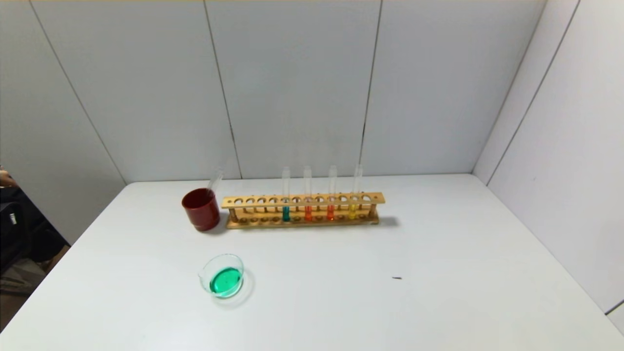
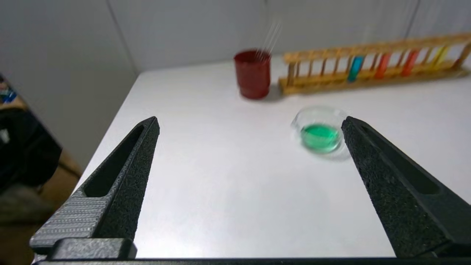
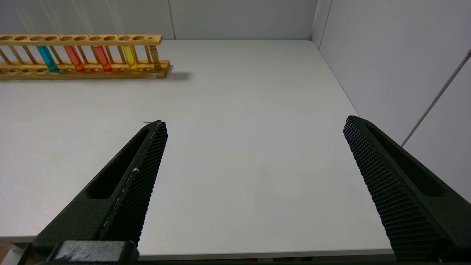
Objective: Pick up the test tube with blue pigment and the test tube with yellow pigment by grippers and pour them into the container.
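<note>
The test tube with yellow pigment stands near the right end of the wooden rack; it also shows in the right wrist view. A tube with teal-blue liquid stands further left in the rack. The container, a clear glass dish, holds green liquid on the table in front of the rack. My left gripper is open and empty above the table's left front, with the dish beyond one fingertip. My right gripper is open and empty above the table's right front. Neither gripper shows in the head view.
A dark red cup stands at the rack's left end with an empty clear tube leaning in it. Two tubes with orange-red liquid stand between the teal and yellow ones. Grey walls close the back and right.
</note>
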